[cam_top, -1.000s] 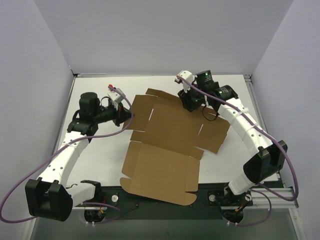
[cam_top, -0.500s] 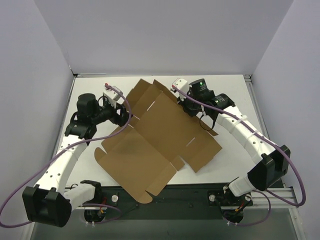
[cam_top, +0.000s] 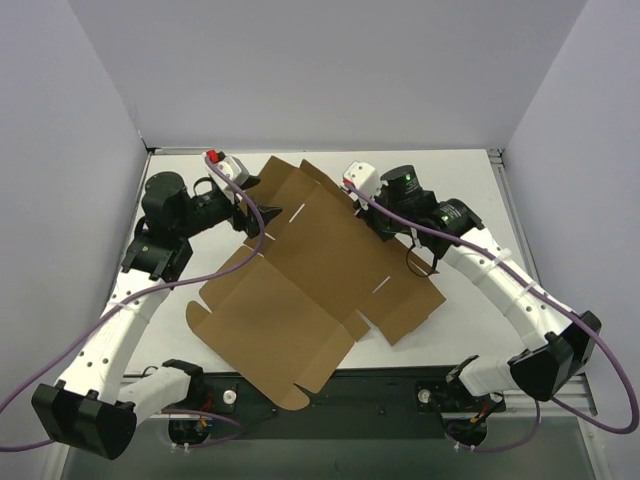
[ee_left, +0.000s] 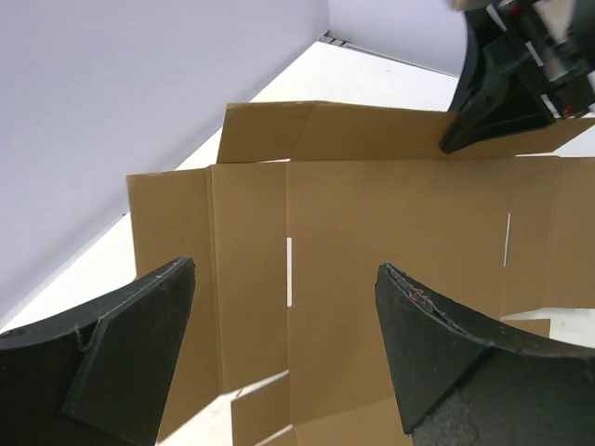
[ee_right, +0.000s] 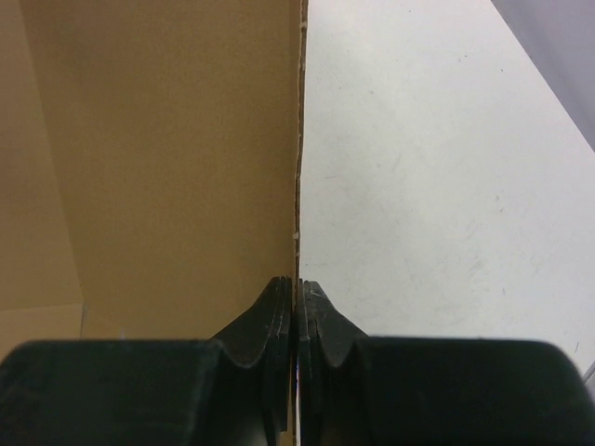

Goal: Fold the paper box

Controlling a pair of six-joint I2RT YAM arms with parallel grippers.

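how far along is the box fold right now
Barely started. Done: nothing visibly folded; the paper box is an open, nearly flat sheet. In hand: the right gripper is shut on its far edge, the left gripper open at its far-left flaps. Left: raising all walls, tucking flaps.

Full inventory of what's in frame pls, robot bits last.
paper box: 1, brown cardboard, unfolded flat sheet, held skewed over the table centre, near corner past the near edge
table: 1, white, under the sheet
enclosure walls: 3, pale grey-lilac, left, back and right
cables: 2, purple, one along each arm
arms: 2, white with black joints, bases at the near edge
left gripper: 1, black, open, at the sheet's far-left flaps, gripping nothing
right gripper: 1, black, shut on the sheet's far-right edge
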